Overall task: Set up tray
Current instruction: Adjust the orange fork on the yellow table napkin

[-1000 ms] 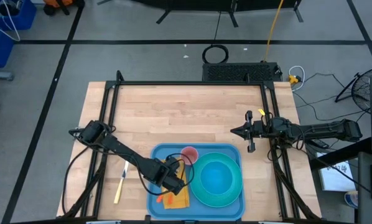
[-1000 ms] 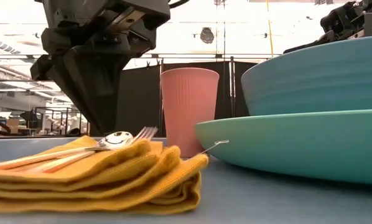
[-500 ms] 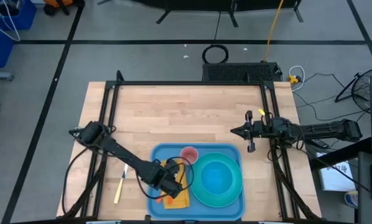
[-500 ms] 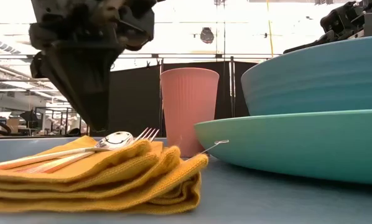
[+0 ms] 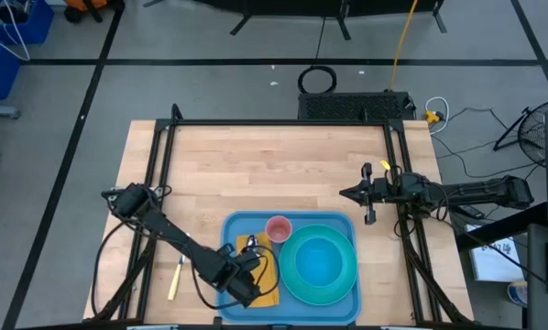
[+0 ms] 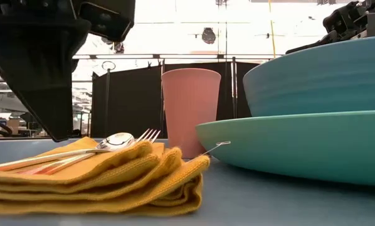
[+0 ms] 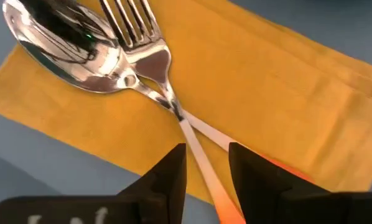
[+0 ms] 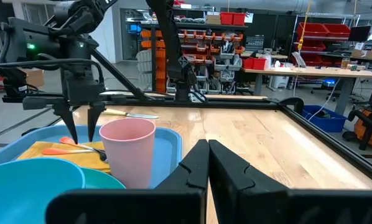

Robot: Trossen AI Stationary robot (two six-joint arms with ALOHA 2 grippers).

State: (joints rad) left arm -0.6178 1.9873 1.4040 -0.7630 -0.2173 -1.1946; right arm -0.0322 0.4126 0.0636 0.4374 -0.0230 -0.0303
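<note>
The blue tray [image 5: 230, 227] lies near the table's near edge. It holds a turquoise plate [image 5: 297, 291] with a bowl [image 5: 320, 264] on it, a pink cup [image 5: 279, 227] and a folded yellow napkin [image 5: 265, 291]. A spoon [image 7: 68, 46] and a fork [image 7: 139, 37] lie on the napkin [image 7: 254, 81], their orange-ended handles crossing. My left gripper [image 7: 206, 168] hangs over those handles, open and pointing down, one finger on either side; it also shows as my left gripper [image 8: 81, 127] from across the tray. My right gripper [image 8: 208, 152] waits shut over the table's right side.
A yellow-handled knife [image 5: 176, 275] lies on the wooden table [image 5: 256, 165] left of the tray, under my left arm. A black frame runs along the table's edges. The far half of the table is bare wood.
My left gripper has moved toward the table's near edge and slightly left, from over the spoon bowl and fork tines to over the handles. The cutlery and napkin have stayed where they were.
</note>
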